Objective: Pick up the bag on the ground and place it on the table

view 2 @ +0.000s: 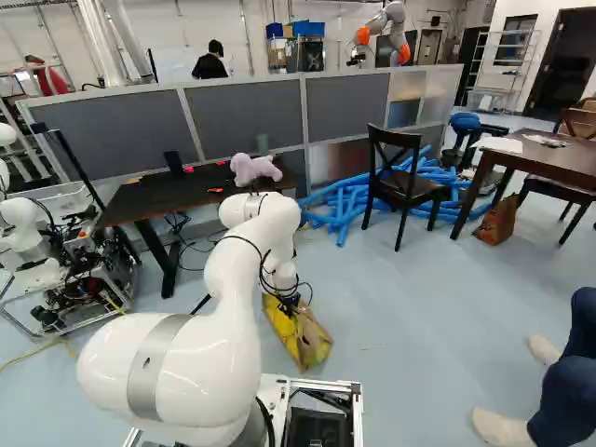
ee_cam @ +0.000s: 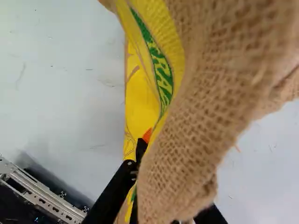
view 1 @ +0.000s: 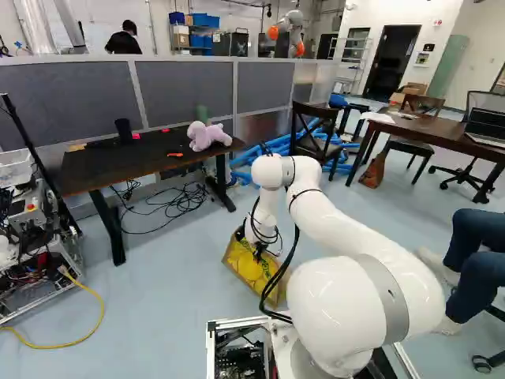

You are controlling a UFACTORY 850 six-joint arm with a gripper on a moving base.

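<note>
Black pincer (view 1: 259, 252) half behind burlap bag (ee_cam: 210, 93)

Bag (ee_cam: 205, 102) blocks ahead — open floor (ee_cam: 70, 84) on both sides.

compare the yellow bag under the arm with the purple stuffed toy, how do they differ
The bag is yellow and tan, while the toy is pale purple. The bag is down at floor level; the toy sits up on the black table. The bag looks larger than the toy. Both look soft.
</note>
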